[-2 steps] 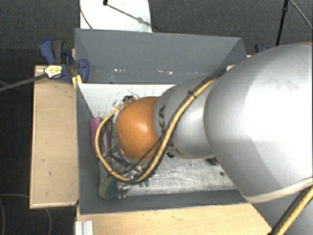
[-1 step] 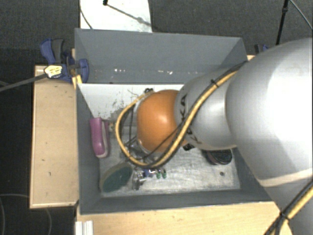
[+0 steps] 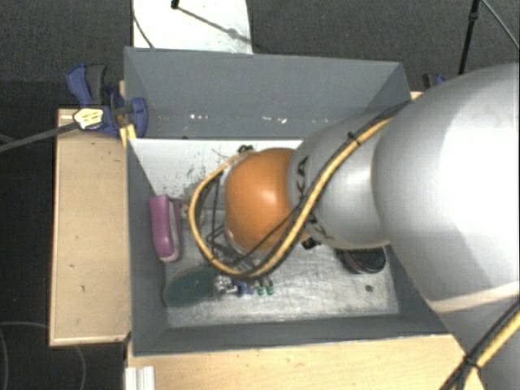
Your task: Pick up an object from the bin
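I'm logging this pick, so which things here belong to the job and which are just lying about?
Job: grey bin; arm reaching in; dark green lump at front left, nearest the arm's end, likely target.
Lying about: pink oblong thing by left wall; black round thing at right.

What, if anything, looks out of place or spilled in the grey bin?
Nothing stands out. A pink oblong thing lies beside the view's left wall, a dark green flat thing near the front-left corner, a black round thing partly under the arm.

Arm in grey bin, pink oblong thing left, dark green lump nearby
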Robot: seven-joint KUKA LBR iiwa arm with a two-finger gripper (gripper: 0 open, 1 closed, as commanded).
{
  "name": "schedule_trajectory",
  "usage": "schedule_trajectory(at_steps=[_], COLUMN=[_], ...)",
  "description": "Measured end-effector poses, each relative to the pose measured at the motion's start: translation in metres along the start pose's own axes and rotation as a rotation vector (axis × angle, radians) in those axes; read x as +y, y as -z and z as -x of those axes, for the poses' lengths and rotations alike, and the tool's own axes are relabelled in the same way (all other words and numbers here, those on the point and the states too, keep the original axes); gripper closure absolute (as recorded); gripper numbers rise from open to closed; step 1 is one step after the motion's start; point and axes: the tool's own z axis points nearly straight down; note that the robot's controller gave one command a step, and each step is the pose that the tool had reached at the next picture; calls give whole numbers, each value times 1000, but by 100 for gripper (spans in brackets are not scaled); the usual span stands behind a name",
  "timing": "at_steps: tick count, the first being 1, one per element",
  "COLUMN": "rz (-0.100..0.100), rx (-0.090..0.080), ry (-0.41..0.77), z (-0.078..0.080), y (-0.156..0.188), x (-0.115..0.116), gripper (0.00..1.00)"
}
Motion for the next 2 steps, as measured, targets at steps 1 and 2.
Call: schedule_trajectory(at_steps=[1, 2], rz=[-4, -4], rx=[1, 0], ry=[159, 525], z=[11, -1], y=[120, 253], x=[-53, -92], gripper=[100, 100])
